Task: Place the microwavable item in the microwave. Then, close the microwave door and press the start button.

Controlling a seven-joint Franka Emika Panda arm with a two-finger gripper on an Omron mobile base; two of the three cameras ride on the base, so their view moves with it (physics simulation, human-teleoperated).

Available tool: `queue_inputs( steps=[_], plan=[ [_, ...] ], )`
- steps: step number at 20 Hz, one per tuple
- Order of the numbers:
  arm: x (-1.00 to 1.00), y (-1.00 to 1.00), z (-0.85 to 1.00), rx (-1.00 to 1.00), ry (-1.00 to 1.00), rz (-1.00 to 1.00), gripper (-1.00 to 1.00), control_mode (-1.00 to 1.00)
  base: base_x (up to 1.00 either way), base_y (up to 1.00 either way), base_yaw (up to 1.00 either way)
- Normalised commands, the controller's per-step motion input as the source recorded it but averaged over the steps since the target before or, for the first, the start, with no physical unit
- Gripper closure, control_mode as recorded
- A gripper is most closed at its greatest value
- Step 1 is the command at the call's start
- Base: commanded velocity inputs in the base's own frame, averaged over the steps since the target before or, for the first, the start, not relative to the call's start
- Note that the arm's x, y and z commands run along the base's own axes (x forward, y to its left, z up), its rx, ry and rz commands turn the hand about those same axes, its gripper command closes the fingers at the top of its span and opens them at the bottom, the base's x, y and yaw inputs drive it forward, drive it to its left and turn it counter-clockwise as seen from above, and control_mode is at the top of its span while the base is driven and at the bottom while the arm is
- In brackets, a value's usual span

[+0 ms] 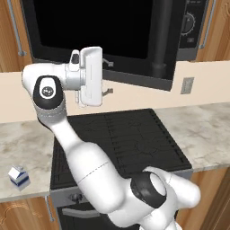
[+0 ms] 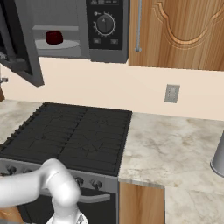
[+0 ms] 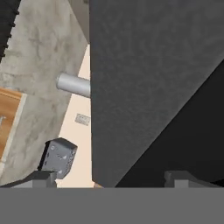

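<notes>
Dark red microwavable item (image 2: pixel 54 37): inside microwave (image 2: pixel 107 51), on its pale turntable | microwave door (image 1: pixel 96 31): swung open above stove (image 1: pixel 119 143) | end effector (image 1: pixel 107 77): jaws wide, holding nothing, just beside door's lower edge | milk carton (image 1: pixel 19 176): on counter (image 1: pixel 24 148), left of stove
</notes>
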Motion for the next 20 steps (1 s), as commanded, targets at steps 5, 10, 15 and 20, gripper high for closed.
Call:
queue_inputs(
  steps=[5, 10, 15, 20],
  plan=[
    [0.36, -0.40, 0.00, 0.04, -0.01, 0.24, -1.00, -1.00, 0.00, 0.00, 0.00],
    [0.57, -0.27, 0.00, 0.07, 0.00, 0.30, -1.00, -1.00, 0.00, 0.00, 0.00],
    [0.64, -0.13, 0.02, 0.12, 0.00, 0.32, -1.00, -1.00, 0.00, 0.00, 0.00],
    [0.61, -0.06, 0.01, 0.13, 0.00, 0.32, -1.00, -1.00, 0.00, 0.00, 0.00]
  ],
)
